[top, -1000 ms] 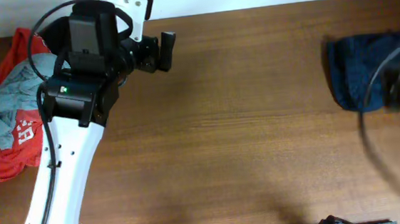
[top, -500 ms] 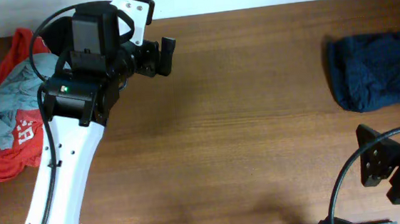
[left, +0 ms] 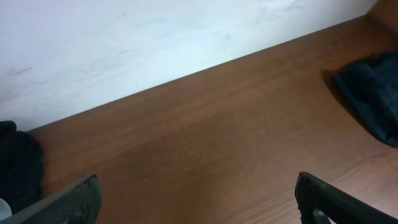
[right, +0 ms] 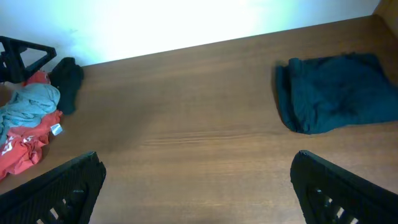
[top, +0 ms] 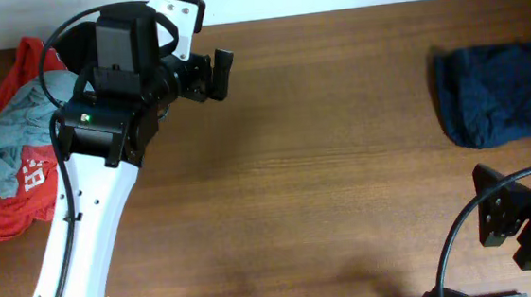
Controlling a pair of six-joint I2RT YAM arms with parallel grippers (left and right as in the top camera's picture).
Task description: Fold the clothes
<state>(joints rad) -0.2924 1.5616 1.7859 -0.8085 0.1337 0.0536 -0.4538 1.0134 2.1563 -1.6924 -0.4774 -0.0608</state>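
Note:
The dark navy-blue garment (top: pixel 498 92) lies folded into a compact bundle at the table's far right; it also shows in the right wrist view (right: pixel 336 90) and at the right edge of the left wrist view (left: pixel 373 93). My left gripper (top: pixel 217 74) is open and empty at the back left, far from the garment. My right gripper (top: pixel 499 215) is open and empty at the front right corner, below the garment. Its fingers frame bare table in the right wrist view (right: pixel 199 186). The left fingers also frame bare table in the left wrist view (left: pixel 199 199).
A heap of red garment with white lettering (top: pixel 8 188) and light grey garment (top: pixel 4 141) lies at the left edge, also in the right wrist view (right: pixel 25 118). A black garment (right: pixel 67 81) lies beside it. A white wall (left: pixel 155 37) runs behind the table.
One second ago my right arm was over the navy garment at the far right. It has drawn back to the front right corner, leaving the garment lying on the table. The left arm barely moved.

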